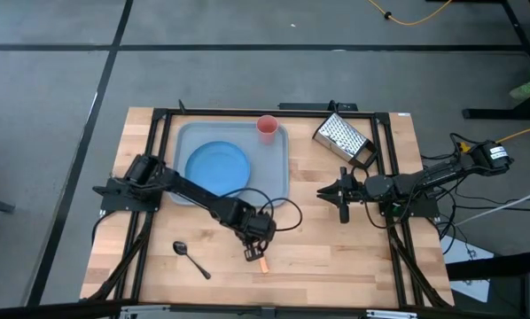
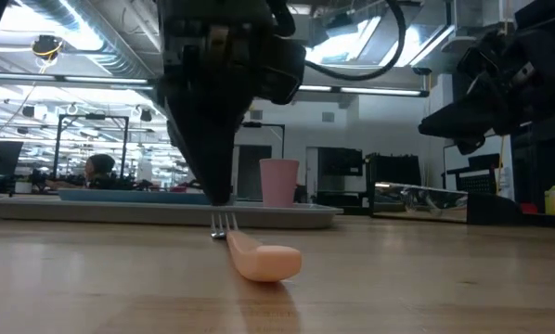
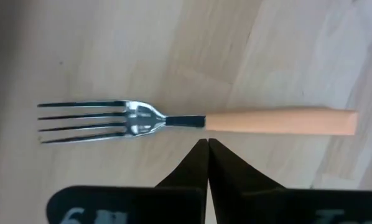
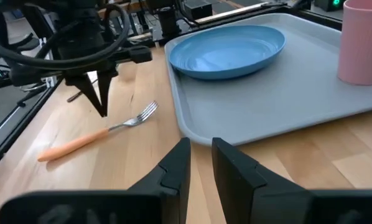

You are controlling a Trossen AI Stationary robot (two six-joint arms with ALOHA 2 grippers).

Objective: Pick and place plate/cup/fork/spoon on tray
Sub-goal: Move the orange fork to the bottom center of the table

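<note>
- Here the tray (image 1: 181, 137) sits in the upper middle of the high view, with the plate (image 1: 217, 166) lying flat in its left half and the cup (image 1: 267, 128) standing upright at its upper right corner
- The fork (image 3: 192, 121) lies flat on the bare wooden table (image 1: 336, 257), below the tray's lower right corner in the high view, tines toward the tray and its orange handle toward the lower edge of the frame
- The left gripper (image 1: 251, 252) hangs directly over the fork, its two dark fingers (image 3: 208, 168) pressed together tip to tip (the left wrist view shows no gap between them) and holding nothing; in the low view its tips stand just at the fork's tines, though contact cannot be told
- The spoon (image 1: 190, 259) lies on the table at lower left in the high view, apart from the fork and outside the tray
- The right gripper (image 1: 342, 197) waits right of the tray in the high view, its fingers (image 4: 173, 168) standing a narrow gap apart with nothing between them
- A metal box grater (image 1: 343, 140) lies on its side at the upper right of the table, beside the tray
</note>
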